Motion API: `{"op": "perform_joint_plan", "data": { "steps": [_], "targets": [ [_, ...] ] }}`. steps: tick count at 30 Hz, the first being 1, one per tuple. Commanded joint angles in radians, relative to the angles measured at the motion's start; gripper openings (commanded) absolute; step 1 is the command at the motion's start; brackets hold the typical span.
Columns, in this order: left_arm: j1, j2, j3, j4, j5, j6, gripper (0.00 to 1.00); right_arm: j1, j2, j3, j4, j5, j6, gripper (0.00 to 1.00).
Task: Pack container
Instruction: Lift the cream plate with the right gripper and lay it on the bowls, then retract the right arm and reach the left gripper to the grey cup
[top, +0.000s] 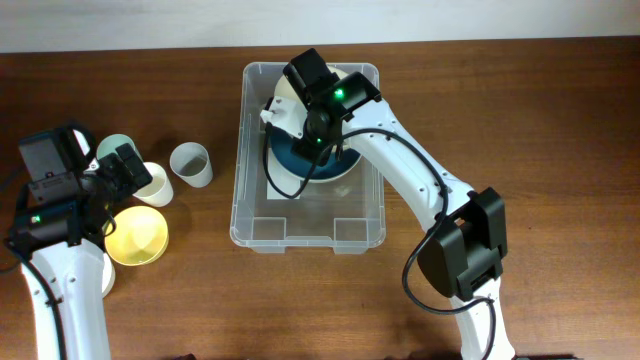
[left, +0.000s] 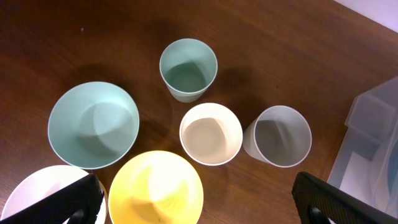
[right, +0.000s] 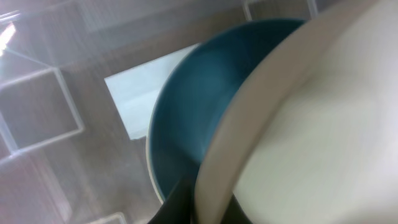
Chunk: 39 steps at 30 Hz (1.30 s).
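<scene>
Container sits mid-worktop holding a blue bowl; right jaws pinch the rim of a tilted cream bowl over it, left jaws gape empty above the cups at left; judged nesting step, next needs levelling, then release.

Looks like a robotics lab: white robot arms at a plain wooden bench — plastic cups and bowls laid out, pale wall behind.
</scene>
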Motion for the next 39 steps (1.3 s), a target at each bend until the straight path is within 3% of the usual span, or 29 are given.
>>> {"op": "perform_joint_plan", "data": {
  "steps": [1, 4, 6, 8, 9, 11, 17, 23, 26, 28, 32, 39],
  "targets": [
    [0.005, 0.0, 0.019, -0.001, 0.014, -0.012, 0.99, 0.005, -0.011, 0.006, 0.004, -0.027, -0.007, 0.12],
    [0.005, 0.0, 0.019, -0.002, 0.014, -0.012, 0.99, 0.005, -0.029, 0.007, 0.0, -0.027, -0.007, 0.14],
    [0.005, 0.0, 0.019, -0.003, 0.014, -0.011, 0.99, 0.005, -0.063, 0.015, 0.0, -0.027, -0.006, 0.24],
    [0.005, 0.0, 0.019, -0.005, 0.014, -0.011, 0.99, 0.003, -0.103, 0.025, 0.0, -0.025, -0.006, 0.45],
    [0.005, 0.0, 0.019, -0.006, 0.014, -0.012, 0.99, -0.001, -0.156, 0.033, 0.0, -0.024, -0.007, 0.66],
    [0.005, 0.0, 0.019, -0.008, 0.014, -0.012, 0.99, -0.011, -0.209, 0.037, 0.0, -0.023, -0.007, 0.84],
    [0.005, 0.0, 0.019, -0.019, 0.014, -0.012, 0.99, -0.085, -0.395, 0.037, 0.013, 0.056, 0.071, 0.86],
    [0.005, 0.0, 0.019, -0.009, 0.016, -0.012, 0.99, -0.337, -0.554, 0.037, 0.058, 0.239, 0.521, 0.88],
    [0.001, 0.0, 0.019, 0.04, 0.153, 0.027, 0.99, -0.513, -0.569, 0.037, 0.012, 0.177, 0.662, 0.89],
    [-0.039, 0.008, 0.027, 0.074, 0.208, 0.03, 0.98, -0.64, -0.563, 0.034, -0.042, 0.051, 0.678, 0.89],
    [-0.147, 0.087, 0.096, 0.031, 0.161, 0.045, 0.91, -0.761, -0.534, 0.032, -0.119, -0.046, 0.678, 0.89],
    [-0.264, 0.345, 0.274, -0.116, 0.085, 0.068, 0.91, -0.801, -0.481, 0.025, -0.181, -0.047, 0.67, 0.89]
  ]
}}
